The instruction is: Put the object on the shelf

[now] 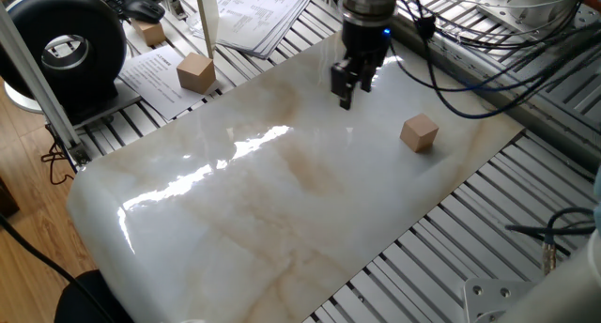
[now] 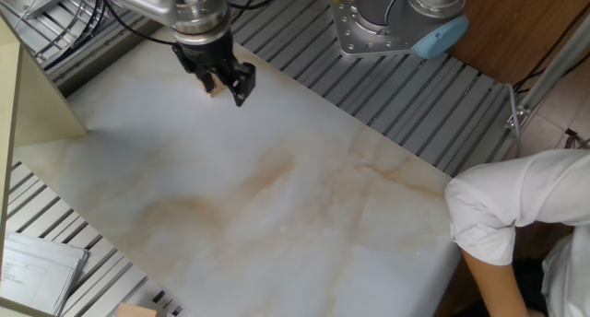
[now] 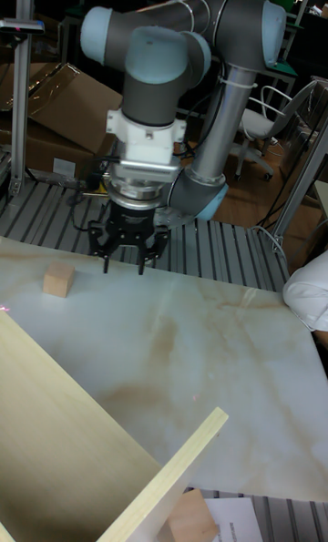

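The object, a small light-brown wooden cube [image 1: 419,133], rests on the marble slab [image 1: 282,192] near its right end. My gripper [image 1: 347,90] hangs over the slab to the cube's left, apart from it, fingers pointing down. The tall fixed view shows the cube [image 3: 59,280] left of the gripper [image 3: 123,267], whose fingers stand apart with nothing between them. In the other fixed view the gripper [image 2: 227,90] hides most of the cube [image 2: 213,89]. Pale wooden shelf boards [image 3: 64,424] fill the near left of the tall view.
A larger tan block [image 1: 195,72] lies on papers beyond the slab's far left edge, and a small tan block [image 1: 148,32] sits near the keyboard. A black round device [image 1: 66,46] stands far left. A person's white sleeve [image 2: 516,216] reaches in at the right.
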Controlling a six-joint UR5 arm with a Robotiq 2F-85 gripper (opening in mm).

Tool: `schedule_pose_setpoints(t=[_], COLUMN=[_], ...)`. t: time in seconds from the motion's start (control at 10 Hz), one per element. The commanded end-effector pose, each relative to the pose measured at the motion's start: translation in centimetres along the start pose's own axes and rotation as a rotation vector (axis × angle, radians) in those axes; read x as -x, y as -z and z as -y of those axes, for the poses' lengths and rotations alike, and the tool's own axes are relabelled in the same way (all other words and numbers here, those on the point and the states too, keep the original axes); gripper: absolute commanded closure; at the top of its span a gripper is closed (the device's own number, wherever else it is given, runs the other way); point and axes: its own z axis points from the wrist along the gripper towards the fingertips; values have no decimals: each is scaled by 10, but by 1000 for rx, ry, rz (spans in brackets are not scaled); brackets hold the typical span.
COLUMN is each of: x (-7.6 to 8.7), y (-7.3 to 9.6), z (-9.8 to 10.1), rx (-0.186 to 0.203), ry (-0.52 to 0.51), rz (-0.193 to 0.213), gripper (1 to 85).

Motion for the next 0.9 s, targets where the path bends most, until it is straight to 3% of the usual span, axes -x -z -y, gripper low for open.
schedule_pose_setpoints(t=[0.0, 0.1, 0.3, 0.5, 0.6, 0.8], x=[-9, -11, 0, -10, -12, -5], y=[-16, -16, -21, -42, -41, -41], z=[29, 30, 20, 57, 65, 69], rx=[-1, -5, -5, -31, -63, -78], ry=[-50, -83, -169, -156, -158, -121], rz=[0, -7, -5, 7, 3, 28], gripper=[223, 223, 227, 240, 237, 217])
